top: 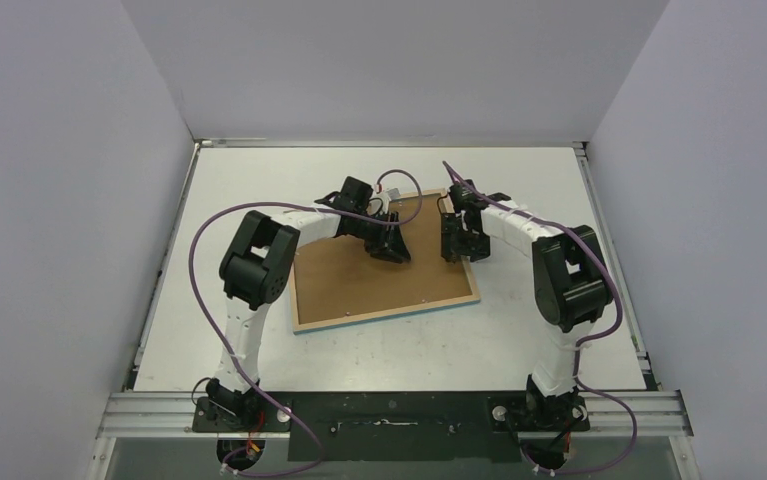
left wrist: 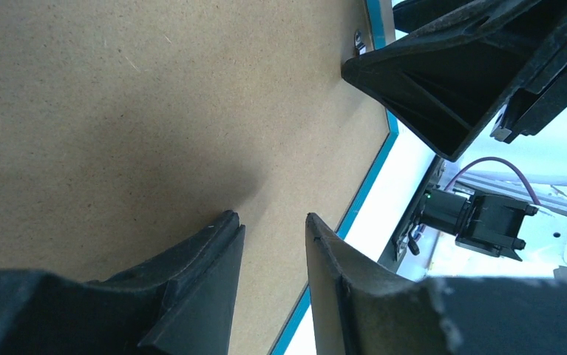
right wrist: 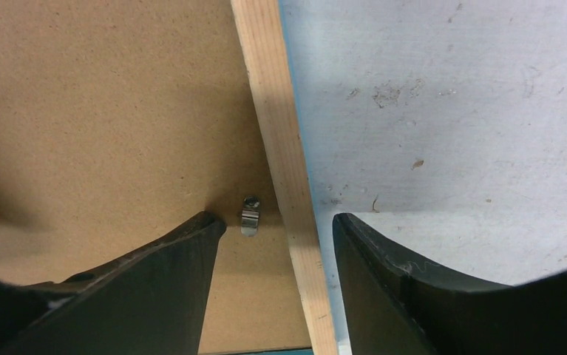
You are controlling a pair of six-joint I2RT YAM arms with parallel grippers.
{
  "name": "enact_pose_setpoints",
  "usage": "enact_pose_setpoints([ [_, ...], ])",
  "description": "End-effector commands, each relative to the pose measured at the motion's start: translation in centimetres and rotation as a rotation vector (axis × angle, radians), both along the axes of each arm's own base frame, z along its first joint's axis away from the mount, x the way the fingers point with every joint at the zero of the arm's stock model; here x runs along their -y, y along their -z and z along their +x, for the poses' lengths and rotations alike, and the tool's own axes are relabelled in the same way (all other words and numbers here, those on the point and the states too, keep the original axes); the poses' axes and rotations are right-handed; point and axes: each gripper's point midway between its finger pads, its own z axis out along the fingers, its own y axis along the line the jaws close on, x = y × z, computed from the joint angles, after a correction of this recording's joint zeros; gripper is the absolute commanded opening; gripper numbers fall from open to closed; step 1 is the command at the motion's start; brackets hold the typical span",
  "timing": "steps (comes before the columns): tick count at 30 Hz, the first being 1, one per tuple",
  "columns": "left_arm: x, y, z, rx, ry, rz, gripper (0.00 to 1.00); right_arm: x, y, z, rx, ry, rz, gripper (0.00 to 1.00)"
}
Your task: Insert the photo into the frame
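Frame lies flat and face down on the tabletop, mid-workspace between the two arms. Brown backing board faces up. The turquoise front only shows as a thin line along the near edge. Long axis runs left-right, slightly skewed, with the right end sitting farther back than the left end.

Left hand is over the far-middle part of the backing board, pointing down at it. In the wrist view its fingers are apart with a narrow gap and nothing between them. The tips are at or just above the board; cannot tell if they touch it.

Right hand is at the frame's right side, toward the far corner. Its fingers are apart and straddle the light wood rail, one over the backing board, the other over bare tabletop. Neither visibly touches the rail, so it is not clamped on anything.

A small metal clip sits on the board just inside the rail, just beside the board-side fingertip but apart from it.

The two hands are near each other, not touching.
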Motion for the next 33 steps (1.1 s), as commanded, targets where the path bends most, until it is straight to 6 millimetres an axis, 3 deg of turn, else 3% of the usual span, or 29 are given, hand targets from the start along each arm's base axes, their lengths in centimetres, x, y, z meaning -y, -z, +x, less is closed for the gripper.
enact_pose_setpoints([
  [1,-1.2,2.6,-0.9,-0.011,0.014,0.12,0.36,0.5,0.5,1.0,0.01,0.006,0.001,0.56],
  [8,-1.3,3.1,-1.2,-0.014,0.02,0.135,0.36,1.6,1.0,0.7,0.0,0.016,-0.006,0.52],
  [18,-1.3,3.1,-1.3,-0.017,0.022,0.138,0.36,1.3,1.3,0.4,-0.022,-0.005,0.023,0.33],
  [31,-1.3,3.0,-1.4,-0.017,0.028,0.136,0.36,1.3,1.1,0.6,-0.017,-0.008,0.035,0.23],
  [33,-1.2,2.7,-1.3,-0.012,0.029,0.131,0.36,1.0,0.9,0.7,-0.018,-0.011,0.047,0.25],
])
